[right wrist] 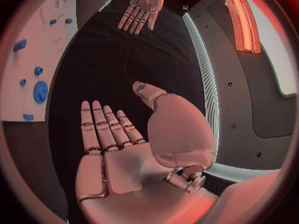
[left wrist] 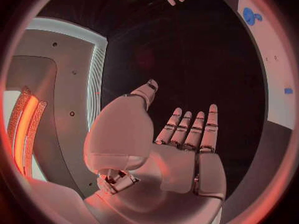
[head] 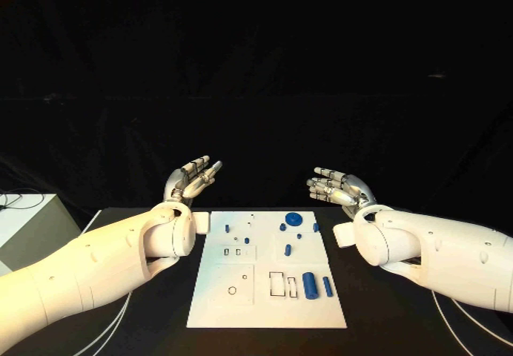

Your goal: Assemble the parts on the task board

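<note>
Task board (head: pixel 267 297) lies mid-table with small blue parts (head: pixel 310 285) set out on it; left hand (head: pixel 193 180) and right hand (head: pixel 339 188) hover spread and empty beyond its far edge, so a clumsy reach could scatter them.

Black table (head: pixel 396 319) — white task board (head: pixel 267 308) on it.

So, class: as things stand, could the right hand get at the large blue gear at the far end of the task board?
Probably yes. The right hand is open, holds nothing and is raised beside the blue gear; nothing lies between them.
</note>
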Available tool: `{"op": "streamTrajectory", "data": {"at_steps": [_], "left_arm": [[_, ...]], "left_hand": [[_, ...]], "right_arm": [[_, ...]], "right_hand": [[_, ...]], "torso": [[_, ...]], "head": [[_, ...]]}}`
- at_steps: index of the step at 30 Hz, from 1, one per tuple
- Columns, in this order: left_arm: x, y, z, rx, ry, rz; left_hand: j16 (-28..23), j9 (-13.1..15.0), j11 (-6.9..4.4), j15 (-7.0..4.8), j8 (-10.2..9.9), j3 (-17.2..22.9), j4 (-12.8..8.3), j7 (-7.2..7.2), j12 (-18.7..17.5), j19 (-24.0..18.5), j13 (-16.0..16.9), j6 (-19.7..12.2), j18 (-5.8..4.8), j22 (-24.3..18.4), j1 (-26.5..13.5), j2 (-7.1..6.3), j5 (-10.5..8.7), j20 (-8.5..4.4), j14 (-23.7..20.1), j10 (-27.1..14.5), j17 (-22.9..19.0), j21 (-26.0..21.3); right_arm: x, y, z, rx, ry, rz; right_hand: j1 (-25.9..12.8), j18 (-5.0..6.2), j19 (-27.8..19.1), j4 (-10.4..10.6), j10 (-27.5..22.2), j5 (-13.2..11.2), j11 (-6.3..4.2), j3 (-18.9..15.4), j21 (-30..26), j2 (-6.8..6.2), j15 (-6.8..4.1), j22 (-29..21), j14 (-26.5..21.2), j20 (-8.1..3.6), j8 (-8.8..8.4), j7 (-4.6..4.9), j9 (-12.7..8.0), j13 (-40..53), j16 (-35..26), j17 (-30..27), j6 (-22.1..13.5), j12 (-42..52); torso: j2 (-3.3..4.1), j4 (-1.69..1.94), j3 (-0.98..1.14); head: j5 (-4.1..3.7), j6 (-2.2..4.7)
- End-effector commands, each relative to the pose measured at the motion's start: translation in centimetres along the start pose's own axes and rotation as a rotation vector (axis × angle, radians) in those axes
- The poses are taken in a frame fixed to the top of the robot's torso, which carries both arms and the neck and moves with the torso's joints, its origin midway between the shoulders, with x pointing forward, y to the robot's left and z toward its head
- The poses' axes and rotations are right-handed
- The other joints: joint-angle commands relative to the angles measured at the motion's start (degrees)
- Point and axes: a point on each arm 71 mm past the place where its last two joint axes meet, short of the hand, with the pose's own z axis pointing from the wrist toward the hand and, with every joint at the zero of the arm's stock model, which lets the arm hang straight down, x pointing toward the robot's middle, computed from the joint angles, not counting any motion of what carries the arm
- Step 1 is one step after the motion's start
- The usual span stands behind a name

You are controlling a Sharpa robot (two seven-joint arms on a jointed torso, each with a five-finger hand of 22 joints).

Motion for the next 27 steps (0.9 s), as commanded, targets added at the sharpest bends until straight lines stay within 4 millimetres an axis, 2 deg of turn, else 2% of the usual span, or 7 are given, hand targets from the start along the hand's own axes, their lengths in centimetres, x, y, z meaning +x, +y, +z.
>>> {"op": "streamTrajectory", "data": {"at_steps": [1,3,9,12,15,22,27], "left_arm": [[0.7,-0.2,0.1,0.023,0.086,-0.004],[0.7,-0.2,0.1,0.023,0.086,-0.004],[-1.0,-0.6,-0.4,0.008,0.116,-0.032],[-1.6,-0.8,-0.7,0.008,0.127,-0.034],[-1.9,-1.1,-1.0,0.023,0.116,-0.033],[-1.3,-2.2,-2.2,0.029,0.14,-0.071],[-0.8,-3.1,-2.9,0.034,0.167,-0.089]], "left_hand": [[0.6,0.1,0.68,0.31,0.2,0.4,0.4,2.67,0.3,1.7,0.1,0.8,1.15,0.3,2.2,0.12,0.33,0.44,2.1,1.2,0.3,0.6],[1.1,0.2,1.18,0.28,0.3,0.1,0.7,2.86,0.4,3.5,0.2,1.4,1.26,0.6,2.7,0.36,0.34,0.47,4.3,2.2,0.6,1.2],[5.4,0.8,3.51,-1.81,1.1,-0.6,1.5,3.33,0.9,13.2,0.6,5.0,3.24,2.0,3.8,0.86,0.35,0.46,21.8,8.1,3.3,4.6],[7.3,2.0,3.45,-2.75,3.2,-0.7,2.0,4.82,3.3,16.2,1.8,12.0,4.54,2.5,4.3,1.11,0.31,0.41,25.5,22.1,4.3,6.5],[11.4,3.5,1.18,-4.93,6.0,-0.1,1.6,5.21,5.6,21.3,2.1,20.1,4.8,3.8,5.5,1.04,0.78,-0.86,32.8,28.5,6.8,9.7],[18.2,3.6,-0.37,-7.57,6.7,3.7,0.8,3.66,4.9,26.3,1.6,22.9,4.99,6.6,7.1,-0.23,0.42,-3.77,38.6,33.3,12.6,15.5],[24.7,3.5,-0.89,-8.51,6.6,5.8,0.2,3.4,3.6,27.4,1.6,23.6,4.94,9.2,6.9,-1.37,0.45,-4.91,40.2,34.8,17.5,19.9]], "right_arm": [[0.8,-0.1,0.2,0.034,0.158,-0.03],[0.6,-0.1,0.3,0.039,0.169,-0.038],[-1.2,0.3,0.7,-0.062,0.147,-0.262],[-1.5,0.6,0.8,-0.109,0.159,-0.37],[-1.8,1.1,1.0,-0.161,0.172,-0.495],[-1.7,2.3,1.3,-0.268,0.197,-0.787],[-1.2,2.7,1.6,-0.283,0.233,-0.953]], "right_hand": [[2.8,1.32,2.7,-0.7,2.3,0.0,0.2,1.0,0.8,-0.22,0.09,0.3,2.6,0.24,0.53,7.93,0.3,0.2,0.5,0.3,1.9,0.4],[3.4,1.65,4.9,-1.1,4.2,-0.6,0.01,0.9,1.3,-0.27,-0.2,0.6,5.2,0.23,0.84,7.85,0.5,0.3,0.9,0.6,3.4,0.5],[7.0,4.2,16.1,-3.3,20.5,-2.8,-2.66,1.2,4.9,-1.13,-3.03,1.8,17.0,-0.18,5.02,4.99,3.4,1.1,4.6,2.2,19.9,2.4],[7.8,4.37,19.2,-3.5,25.1,-3.5,-3.88,1.7,6.6,-1.38,-4.44,2.3,21.0,-1.37,6.18,4.26,3.8,1.0,6.6,3.1,23.8,3.3],[8.2,4.35,22.1,-3.4,28.2,-4.2,-4.74,2.2,8.3,-2.02,-5.71,2.9,24.5,-2.73,6.67,3.69,3.9,0.9,8.1,4.1,25.9,3.3],[9.6,3.92,33.8,-3.8,35.9,-2.8,-7.77,-0.3,21.9,-2.89,-11.44,10.6,40.9,-9.13,8.0,1.66,4.1,0.8,16.8,10.6,31.8,2.6],[8.8,4.03,36.9,-2.6,38.2,-3.0,-9.11,0.8,31.8,-4.14,-13.05,17.2,48.5,-11.04,7.04,0.83,3.7,0.9,26.5,18.7,33.0,1.1]], "torso": [[-0.02,0.01,0.0],[-0.02,0.01,0.0],[0.51,0.08,0.09],[0.95,0.03,0.05],[1.41,0.19,0.08],[2.79,0.52,-0.1],[3.76,0.8,-0.32]], "head": [[0.01,0.0],[0.01,0.0],[-0.4,-1.27],[-0.31,-1.5],[-0.34,-1.51],[-0.78,-1.31],[-1.17,-0.96]]}}
